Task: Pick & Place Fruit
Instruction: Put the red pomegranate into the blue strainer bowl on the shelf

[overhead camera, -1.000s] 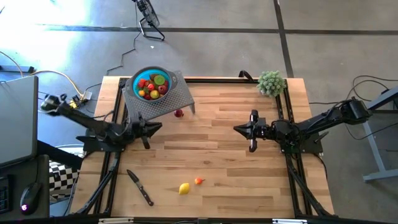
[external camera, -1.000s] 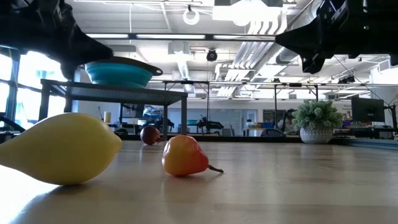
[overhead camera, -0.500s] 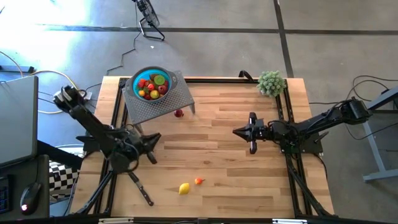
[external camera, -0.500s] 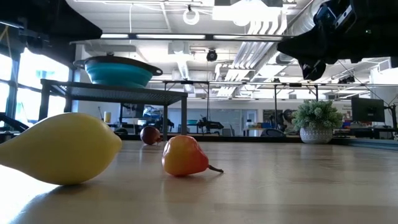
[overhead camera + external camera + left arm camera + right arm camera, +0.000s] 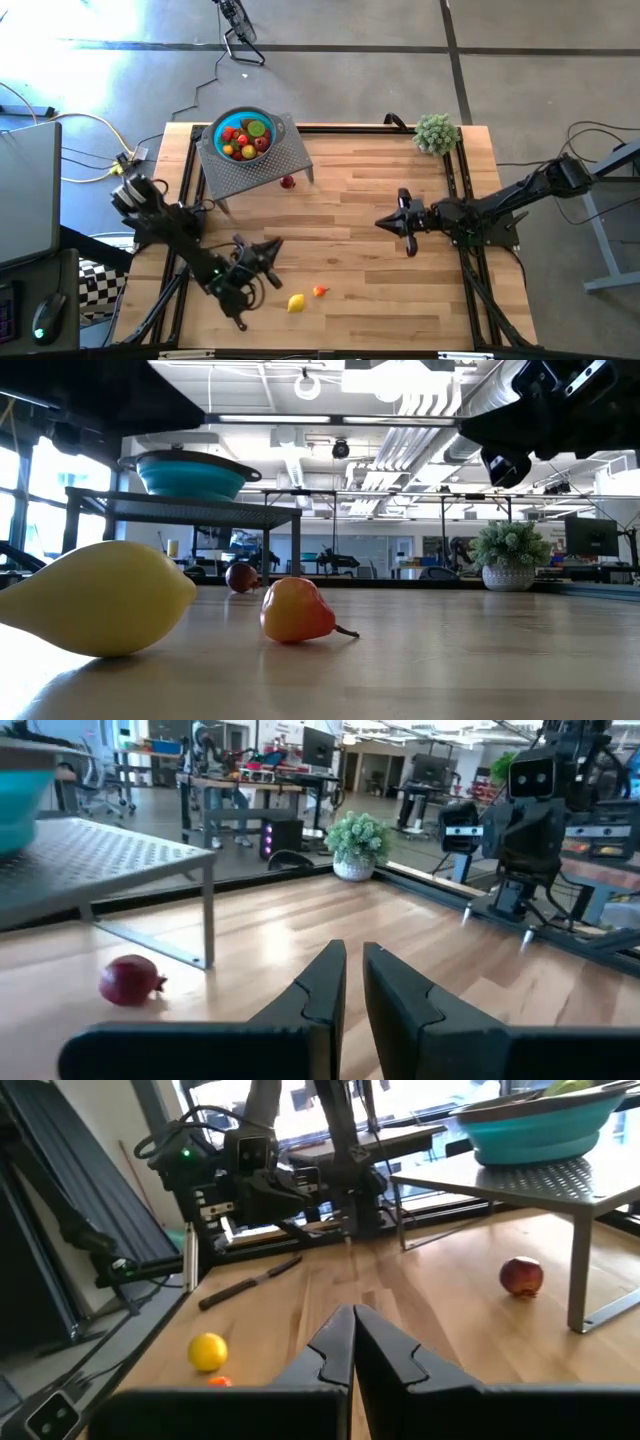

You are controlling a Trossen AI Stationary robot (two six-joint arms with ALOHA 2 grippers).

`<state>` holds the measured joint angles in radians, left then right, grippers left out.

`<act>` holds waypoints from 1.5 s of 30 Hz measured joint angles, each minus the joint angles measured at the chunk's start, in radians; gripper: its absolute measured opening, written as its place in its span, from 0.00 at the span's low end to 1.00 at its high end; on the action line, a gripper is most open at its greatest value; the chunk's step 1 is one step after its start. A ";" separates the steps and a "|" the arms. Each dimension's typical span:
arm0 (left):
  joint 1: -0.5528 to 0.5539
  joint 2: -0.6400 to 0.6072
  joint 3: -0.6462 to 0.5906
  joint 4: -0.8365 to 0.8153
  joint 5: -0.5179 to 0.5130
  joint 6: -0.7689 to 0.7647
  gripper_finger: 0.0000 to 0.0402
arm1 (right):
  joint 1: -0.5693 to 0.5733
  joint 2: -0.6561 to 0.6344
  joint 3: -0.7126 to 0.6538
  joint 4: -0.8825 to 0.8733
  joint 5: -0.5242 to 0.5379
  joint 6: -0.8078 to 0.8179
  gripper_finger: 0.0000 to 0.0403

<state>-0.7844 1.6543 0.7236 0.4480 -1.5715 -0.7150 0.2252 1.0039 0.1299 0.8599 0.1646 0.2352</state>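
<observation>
Three fruits lie loose on the wooden table: a yellow one (image 5: 296,302) and a small orange-red one (image 5: 320,291) near the front edge, and a dark maroon one (image 5: 288,182) beside the stand. Several more fruits fill the teal bowl (image 5: 222,122), which stands on a grey perforated stand (image 5: 275,160) at the far left. My left gripper (image 5: 275,246) hovers level just left of the yellow fruit, its fingers (image 5: 322,982) all but together with nothing between them. My right gripper (image 5: 383,222) hangs shut over the table's middle right, holding nothing.
A black-handled knife (image 5: 250,1281) lies near the front left, partly under my left arm in the high view. A fuzzy green plant ball (image 5: 436,132) sits at the far right corner. Black rails run along the table's left and right sides.
My left arm has swung from beside the stand toward the table's near edge, ending close to the yellow and orange-red fruits, its gripper turning as it went. No fruit has moved.
</observation>
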 joint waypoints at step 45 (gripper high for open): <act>0.367 0.344 0.278 -0.913 0.411 -0.869 0.00 | 0.052 0.000 0.000 -0.115 -0.004 -0.027 0.01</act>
<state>-0.4170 1.9979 1.0015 -0.4650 -1.1610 -1.5840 0.2771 1.0039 0.1303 0.7446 0.1608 0.2085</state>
